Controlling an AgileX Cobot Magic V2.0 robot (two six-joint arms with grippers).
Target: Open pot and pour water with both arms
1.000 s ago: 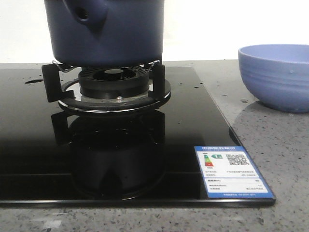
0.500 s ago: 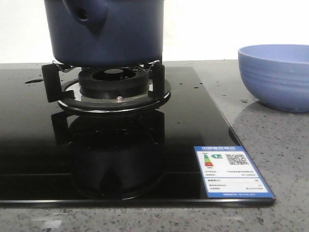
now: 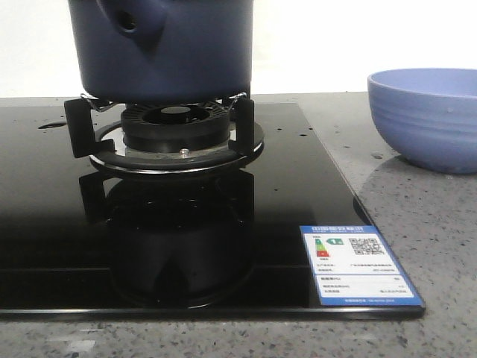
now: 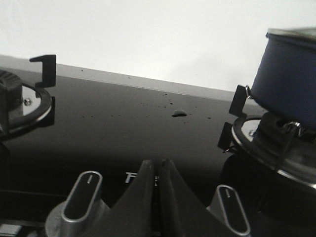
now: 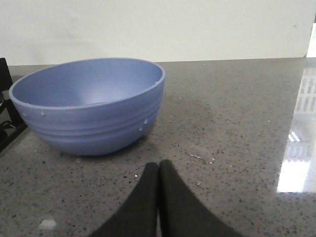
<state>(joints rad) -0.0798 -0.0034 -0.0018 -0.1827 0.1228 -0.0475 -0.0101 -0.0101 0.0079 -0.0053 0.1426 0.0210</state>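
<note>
The pot (image 3: 160, 48) stands on the black pan supports (image 3: 78, 123) of the burner (image 3: 175, 127) at the left of the front view, its stub handle (image 3: 138, 22) with a round hole facing the camera; its top is cut off by the frame, so its contents cannot be determined. The burner is set in a glossy black glass cooktop (image 3: 45, 216), which shows the pot's reflection and carries a blue-and-white energy label (image 3: 356, 265) at its near right corner. Water (image 3: 52, 125) appears as a small puddle and scattered droplets on the glass to the left of the burner. To the right, well apart from the pot, a periwinkle ribbed bowl (image 3: 425, 115) rests on the grey speckled desk (image 3: 417, 216); in the right wrist view its visible interior looks empty, with droplets clinging to its outer wall. The left tool (image 4: 157, 170) has its fingers pressed together and holds nothing; it sits above two silver control knobs (image 4: 81, 200) between the two burners. The right tool (image 5: 158, 170) is likewise fully closed and empty, positioned near the bowl over the desk, beside a small wet patch (image 5: 200, 153).
</note>
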